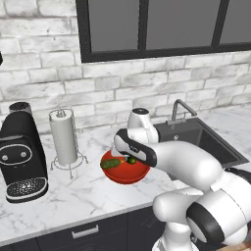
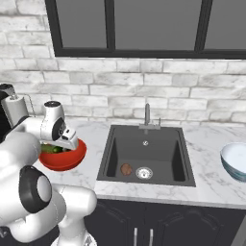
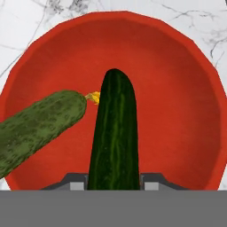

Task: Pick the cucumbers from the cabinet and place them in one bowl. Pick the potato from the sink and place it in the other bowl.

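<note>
My gripper point(image 3: 114, 181) is shut on a dark green cucumber point(image 3: 114, 133) and holds it just above the red bowl point(image 3: 177, 111). A second cucumber point(image 3: 40, 126) lies in that bowl toward its left rim. From the left base view, the red bowl point(image 1: 128, 174) sits on the counter beside the sink point(image 1: 196, 135), with the hand point(image 1: 130, 158) over it. The potato point(image 2: 126, 168) rests on the sink point(image 2: 149, 149) floor beside the drain. The pale blue bowl point(image 2: 235, 161) stands on the counter right of the sink. The cabinet is below the counter.
A black coffee machine point(image 1: 22, 157) and a paper towel holder point(image 1: 64, 137) stand left of the red bowl. The faucet point(image 2: 147, 115) rises behind the basin. A brick wall with a dark window frame backs the marble counter point(image 1: 88, 196).
</note>
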You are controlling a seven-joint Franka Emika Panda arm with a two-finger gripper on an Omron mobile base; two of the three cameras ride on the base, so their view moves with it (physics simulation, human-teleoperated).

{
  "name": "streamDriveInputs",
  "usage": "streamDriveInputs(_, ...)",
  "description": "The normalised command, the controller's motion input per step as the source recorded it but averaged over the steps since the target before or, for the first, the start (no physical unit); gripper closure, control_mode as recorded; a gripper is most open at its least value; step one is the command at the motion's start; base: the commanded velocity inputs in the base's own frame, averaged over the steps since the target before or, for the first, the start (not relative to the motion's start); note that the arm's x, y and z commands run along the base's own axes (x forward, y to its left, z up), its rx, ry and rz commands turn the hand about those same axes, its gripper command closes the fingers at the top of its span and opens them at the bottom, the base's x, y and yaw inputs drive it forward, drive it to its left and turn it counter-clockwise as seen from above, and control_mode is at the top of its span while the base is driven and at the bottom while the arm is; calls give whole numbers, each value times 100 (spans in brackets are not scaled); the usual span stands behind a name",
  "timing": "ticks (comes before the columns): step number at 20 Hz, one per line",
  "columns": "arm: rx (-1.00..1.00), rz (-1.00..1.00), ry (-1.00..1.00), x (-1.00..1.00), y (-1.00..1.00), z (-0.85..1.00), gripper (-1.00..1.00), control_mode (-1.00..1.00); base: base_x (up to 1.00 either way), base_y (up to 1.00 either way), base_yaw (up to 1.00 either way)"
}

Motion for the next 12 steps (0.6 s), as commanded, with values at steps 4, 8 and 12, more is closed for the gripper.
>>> streamDriveInputs(4,0,0,0,0,0,0,100,-100,0,0,0)
streamDriveInputs(8,0,0,0,0,0,0,-100,-100,0,0,0)
streamDriveInputs(12,0,0,0,-4,0,0,-100,-100,0,0,0)
